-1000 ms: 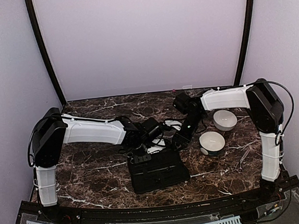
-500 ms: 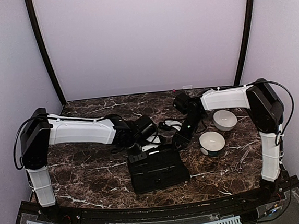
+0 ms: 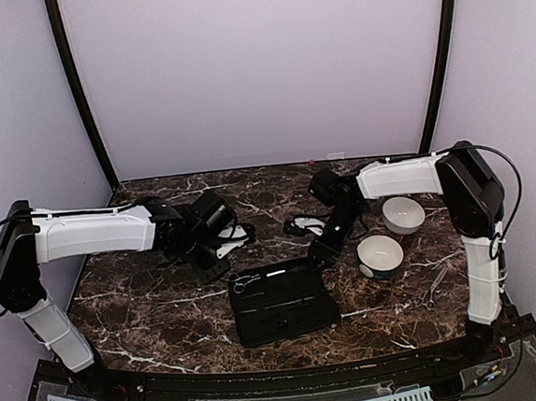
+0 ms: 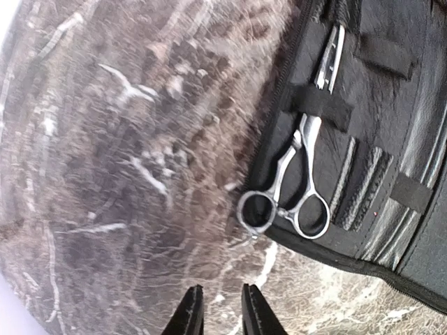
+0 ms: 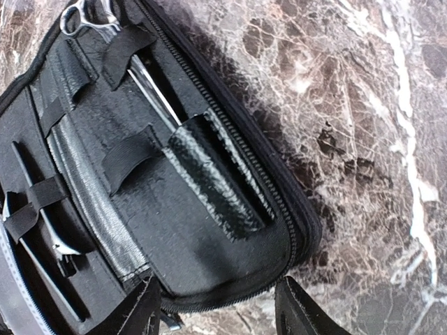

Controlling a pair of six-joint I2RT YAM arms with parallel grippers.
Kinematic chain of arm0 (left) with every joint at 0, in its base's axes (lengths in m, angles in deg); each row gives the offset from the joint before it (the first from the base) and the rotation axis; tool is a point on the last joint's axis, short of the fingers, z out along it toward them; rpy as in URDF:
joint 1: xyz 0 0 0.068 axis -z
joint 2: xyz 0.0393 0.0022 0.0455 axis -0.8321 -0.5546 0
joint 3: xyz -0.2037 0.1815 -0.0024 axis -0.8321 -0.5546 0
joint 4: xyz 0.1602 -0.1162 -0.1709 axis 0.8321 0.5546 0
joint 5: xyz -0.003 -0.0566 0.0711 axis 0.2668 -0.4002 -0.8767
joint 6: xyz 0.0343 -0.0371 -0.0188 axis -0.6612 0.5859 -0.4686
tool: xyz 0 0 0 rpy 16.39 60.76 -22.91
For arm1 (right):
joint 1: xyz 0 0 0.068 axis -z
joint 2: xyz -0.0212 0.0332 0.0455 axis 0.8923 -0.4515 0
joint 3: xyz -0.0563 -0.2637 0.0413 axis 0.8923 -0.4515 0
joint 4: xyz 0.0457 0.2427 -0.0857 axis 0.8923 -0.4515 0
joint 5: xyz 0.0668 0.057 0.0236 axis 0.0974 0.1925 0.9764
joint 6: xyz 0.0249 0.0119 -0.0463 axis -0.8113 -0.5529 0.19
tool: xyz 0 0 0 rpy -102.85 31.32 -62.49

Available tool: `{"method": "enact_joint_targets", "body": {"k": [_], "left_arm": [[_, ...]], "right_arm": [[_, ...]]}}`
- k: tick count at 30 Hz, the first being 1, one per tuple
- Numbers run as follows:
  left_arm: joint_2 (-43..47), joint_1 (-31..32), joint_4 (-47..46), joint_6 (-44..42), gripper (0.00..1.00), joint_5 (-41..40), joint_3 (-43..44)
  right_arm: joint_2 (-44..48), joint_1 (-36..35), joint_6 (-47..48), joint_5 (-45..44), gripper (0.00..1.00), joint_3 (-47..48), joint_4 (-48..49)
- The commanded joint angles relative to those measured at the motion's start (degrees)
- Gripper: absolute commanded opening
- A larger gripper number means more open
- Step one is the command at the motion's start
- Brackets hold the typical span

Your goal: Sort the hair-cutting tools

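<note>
The black zip case lies open at the table's front middle. Silvery scissors are tucked under a strap at its left edge, with the rings sticking out over the rim; they also show in the top view. My left gripper is slightly open and empty over bare marble, a little short of the rings. My right gripper is wide open, its fingers straddling the case's corner without closing on it. A slim dark clip sits under straps. Another pair of scissors lies on the table at the right.
Two white bowls stand right of the case, under the right arm. A glossy black sleeve lies inside the case. Curved walls close the back and sides.
My left arm has drawn back to the left, away from the case's left corner, leaving the scissors in the case. The right arm has hardly moved.
</note>
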Motion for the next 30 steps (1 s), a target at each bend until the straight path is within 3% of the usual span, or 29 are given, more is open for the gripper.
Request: {"method": "enact_joint_targets", "body": {"k": [1, 16, 21, 30], "left_arm": [[-0.9, 0.1, -0.1, 0.8, 0.19, 5.4, -1.1], [-7.0, 0.0, -5.6, -0.7, 0.24, 9.6, -1.0], [-9.6, -0.1, -7.3, -0.9, 0.21, 6.4, -0.6], [-12.8, 0.2, -9.5, -1.4, 0.17, 8.4, 0.4]], "right_arm": [[-1.2, -0.2, 0.6, 0.9, 0.56, 1.2, -0.7], [-2.2, -0.1, 1.0, 0.9, 0.55, 1.8, -1.5], [-2.0, -0.1, 1.1, 0.8, 0.55, 1.6, -1.6], [-2.0, -0.2, 1.2, 0.7, 0.55, 1.8, -1.9]]}}
